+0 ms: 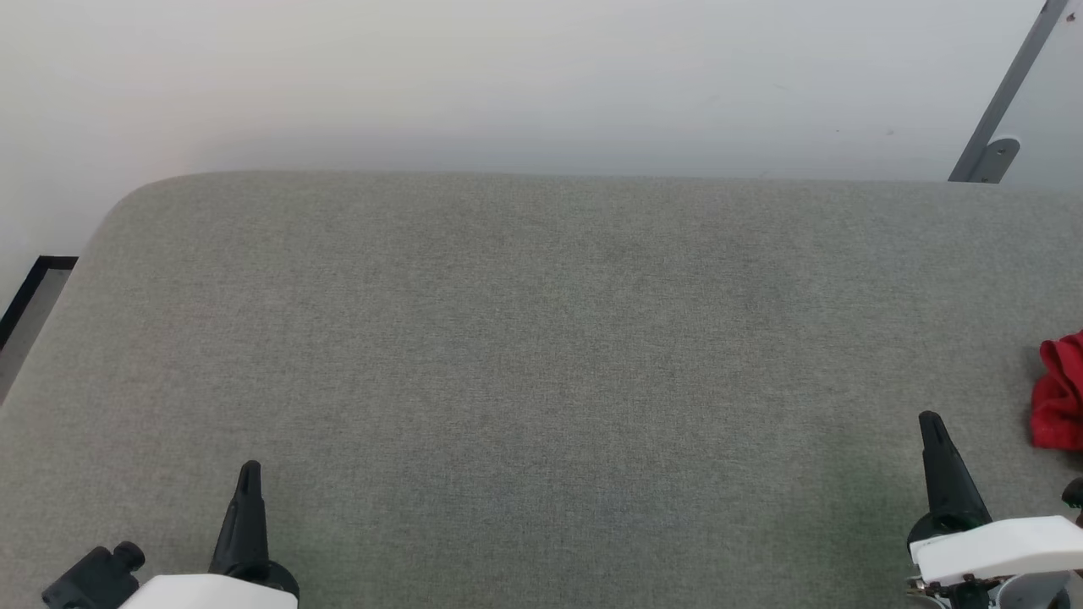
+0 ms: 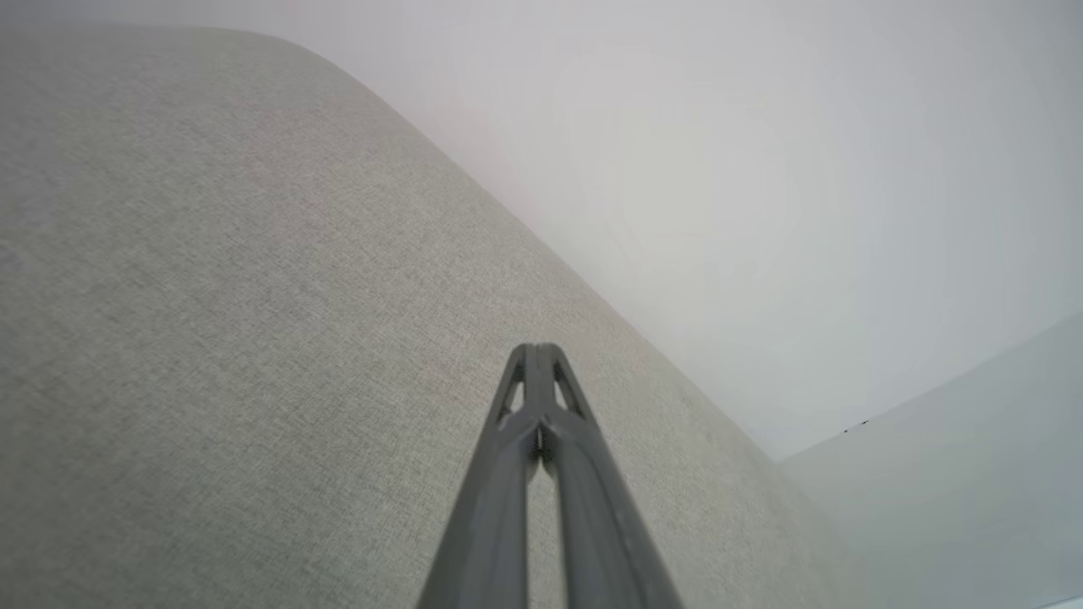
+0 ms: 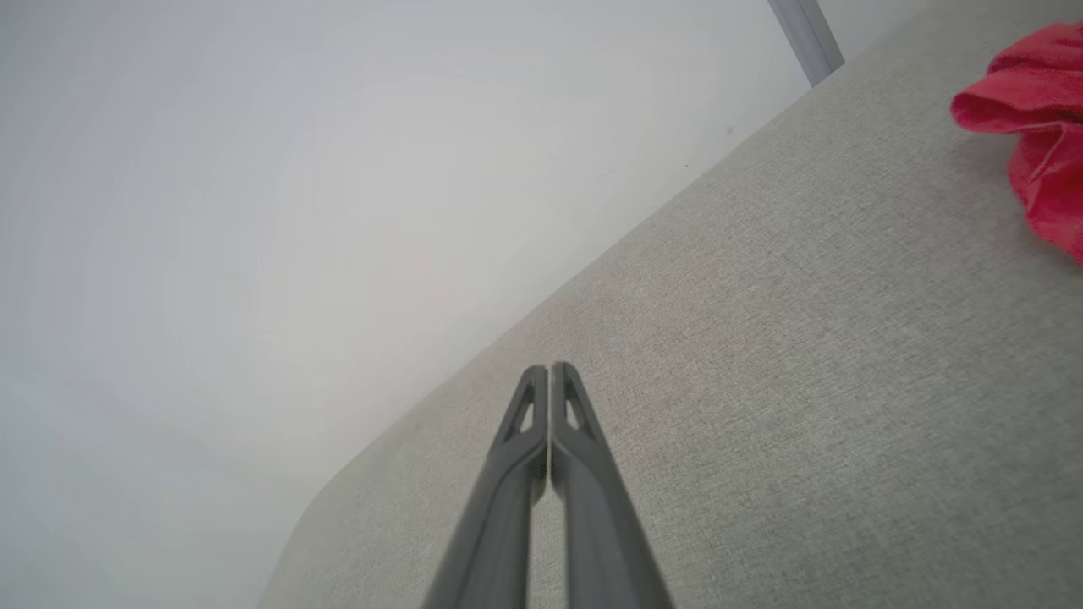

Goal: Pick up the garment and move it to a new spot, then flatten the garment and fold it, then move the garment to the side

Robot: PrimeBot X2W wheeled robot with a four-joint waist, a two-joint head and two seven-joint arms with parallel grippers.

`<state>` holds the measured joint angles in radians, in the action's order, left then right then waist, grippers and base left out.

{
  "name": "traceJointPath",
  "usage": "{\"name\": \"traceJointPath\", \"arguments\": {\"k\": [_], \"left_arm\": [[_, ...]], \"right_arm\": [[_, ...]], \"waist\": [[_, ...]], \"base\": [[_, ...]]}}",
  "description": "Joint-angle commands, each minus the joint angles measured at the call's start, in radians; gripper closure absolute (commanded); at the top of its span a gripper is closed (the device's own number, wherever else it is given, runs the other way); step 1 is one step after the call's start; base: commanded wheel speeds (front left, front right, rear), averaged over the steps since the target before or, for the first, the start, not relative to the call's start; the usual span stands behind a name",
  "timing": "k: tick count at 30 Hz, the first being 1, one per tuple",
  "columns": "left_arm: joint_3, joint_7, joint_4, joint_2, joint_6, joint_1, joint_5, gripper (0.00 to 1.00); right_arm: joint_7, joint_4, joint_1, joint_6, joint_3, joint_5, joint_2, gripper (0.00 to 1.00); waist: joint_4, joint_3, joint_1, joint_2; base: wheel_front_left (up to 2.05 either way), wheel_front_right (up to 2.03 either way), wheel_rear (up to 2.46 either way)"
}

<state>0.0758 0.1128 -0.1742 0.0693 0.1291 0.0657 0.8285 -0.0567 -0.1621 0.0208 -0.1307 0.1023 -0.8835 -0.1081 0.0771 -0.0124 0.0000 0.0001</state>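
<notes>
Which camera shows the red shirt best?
The right wrist view: the shirt looks largest there, crumpled folds clear, though cut off. The head view catches a small piece at its right edge; the left wrist view faces grey padding and wall.

Left gripper (image 1: 249, 468) and right gripper (image 1: 930, 419) both sit low, fingers pressed together, pointing forward, holding nothing.

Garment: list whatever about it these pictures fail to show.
- Head view: the garment is cut off by the right edge, leaving a crumpled red part in frame.
- Right wrist view: the right edge cuts it here too; its sleeves, trim and overall shape cannot be told.
</notes>
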Motion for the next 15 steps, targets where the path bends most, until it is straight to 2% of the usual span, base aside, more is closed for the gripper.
{"name": "traceJointPath", "arguments": {"k": [1,15], "left_arm": [[0.002,-0.007,0.008,0.008,0.001,-0.024,0.036,1.0],[0.005,-0.051,-0.008,0.007,0.001,-0.059,0.205,1.0]], "right_arm": [[0.006,0.009,-0.027,0.0,0.003,-0.027,-0.002,1.0],[0.043,-0.011,-0.05,0.0,0.006,-0.182,0.012,1.0]], "waist": [[-0.001,0.0,0.0,-0.0001],[-0.013,0.002,0.0,-0.0001]], "base": [[0.0,0.0,0.0],[0.0,0.0,0.0]]}}
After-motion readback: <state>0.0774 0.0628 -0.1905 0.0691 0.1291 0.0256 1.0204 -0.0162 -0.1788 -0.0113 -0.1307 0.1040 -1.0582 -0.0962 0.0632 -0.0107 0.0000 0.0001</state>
